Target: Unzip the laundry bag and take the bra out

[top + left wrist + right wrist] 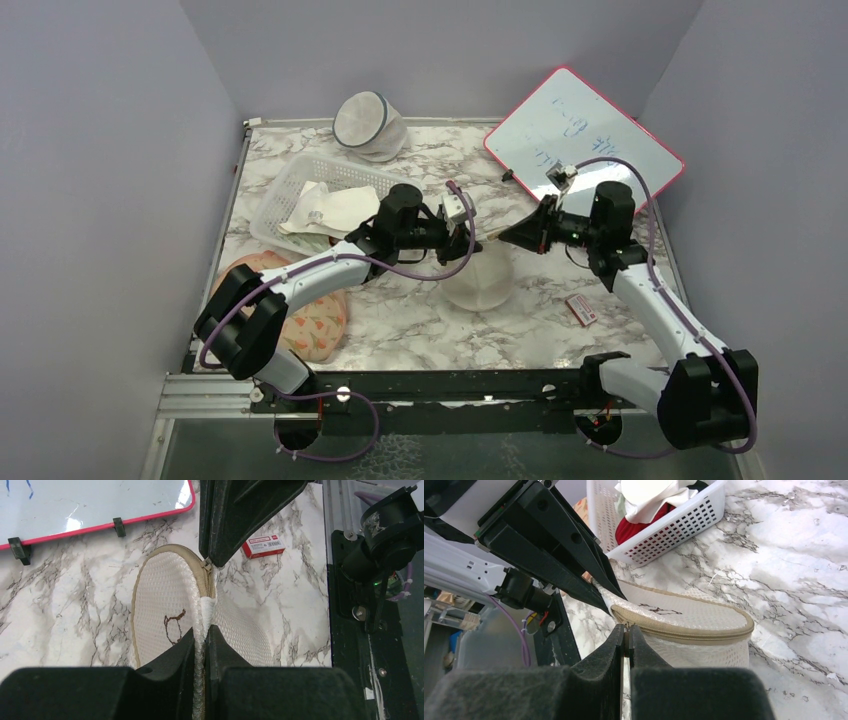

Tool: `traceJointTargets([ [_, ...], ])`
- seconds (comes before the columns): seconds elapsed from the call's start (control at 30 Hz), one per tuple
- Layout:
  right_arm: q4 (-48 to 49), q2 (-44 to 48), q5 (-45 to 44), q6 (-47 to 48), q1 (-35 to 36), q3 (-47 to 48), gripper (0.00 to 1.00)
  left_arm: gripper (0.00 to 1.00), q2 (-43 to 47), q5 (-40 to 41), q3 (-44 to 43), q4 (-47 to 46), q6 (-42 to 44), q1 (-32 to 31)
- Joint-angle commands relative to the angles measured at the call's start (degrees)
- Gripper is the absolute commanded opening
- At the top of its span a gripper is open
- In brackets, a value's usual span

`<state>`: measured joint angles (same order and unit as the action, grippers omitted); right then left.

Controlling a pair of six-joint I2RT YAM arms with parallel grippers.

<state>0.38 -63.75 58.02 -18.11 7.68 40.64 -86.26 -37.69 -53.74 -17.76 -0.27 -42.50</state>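
Pinching the laundry bag [160,605], left tool [202,630] and right tool [626,630] nearly meet.

The left gripper [204,632] and right gripper [625,630] face each other nearly tip to tip (the 2 both pinched closed).

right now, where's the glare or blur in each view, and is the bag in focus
Left wrist: glare patches on the whiteboard, left fingers dark and soft, laundry bag mesh sharp. Right wrist: right fingers blurred up close, bag's zip rim crisp. Top external: even light, no harsh shadows.
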Motion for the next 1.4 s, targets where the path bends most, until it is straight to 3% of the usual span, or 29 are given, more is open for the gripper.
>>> traceJointTargets([
  [0.0,0.7,2.1,-3.3,0.4,-1.0,-2.2,0.01,0.0,3.1,-0.2,2.3,-2.6,5.9,0.1],
  [0.27,7.6,1.6,2.7,-6.1,-8.5,-8.4,0.01,0.0,6.3,0.9,4.4,-2.6,10.7,0.1],
  [0.4,6.7,2.4,6.6,-5.8,-9.0,-9.3,0.01,0.0,6.7,1.1,4.2,-2.2,11.1,0.2],
  [0.43,7.8,2.6,8.2,-6.4,-9.0,-9.9,0.01,0.03,6.6,0.9,3.8,-1.5,10.9,0.1],
  [0.6,6.1,5.2,9.6,-6.3,-8.8,-10.4,0.01,0.38,6.3,0.0,1.2,1.3,8.8,0.1],
  [0.67,6.2,6.2,9.6,-7.5,-8.5,-10.0,0.01,0.48,6.3,-1.9,0.9,1.5,8.1,-0.1],
  [0.77,7.0,7.6,8.5,-9.5,-7.3,-9.4,0.01,0.53,5.8,-1.9,0.4,1.5,7.1,-1.8],
  [0.97,8.8,7.6,6.3,-12.2,-4.2,-9.1,0.01,0.56,6.1,6.8,-0.6,5.3,8.8,-8.7],
  [1.03,8.6,7.6,5.4,-12.4,-3.1,-8.9,0.01,0.58,6.4,7.0,-0.4,4.8,8.8,-9.1],
  [1.2,8.5,8.5,3.2,-13.1,-2.0,-8.2,0.01,0.75,8.1,2.5,0.0,5.3,10.3,-9.1],
  [1.37,6.3,9.7,1.4,-13.0,-1.9,-6.0,0.01,0.74,10.8,6.4,1.4,3.2,10.3,-9.1],
])
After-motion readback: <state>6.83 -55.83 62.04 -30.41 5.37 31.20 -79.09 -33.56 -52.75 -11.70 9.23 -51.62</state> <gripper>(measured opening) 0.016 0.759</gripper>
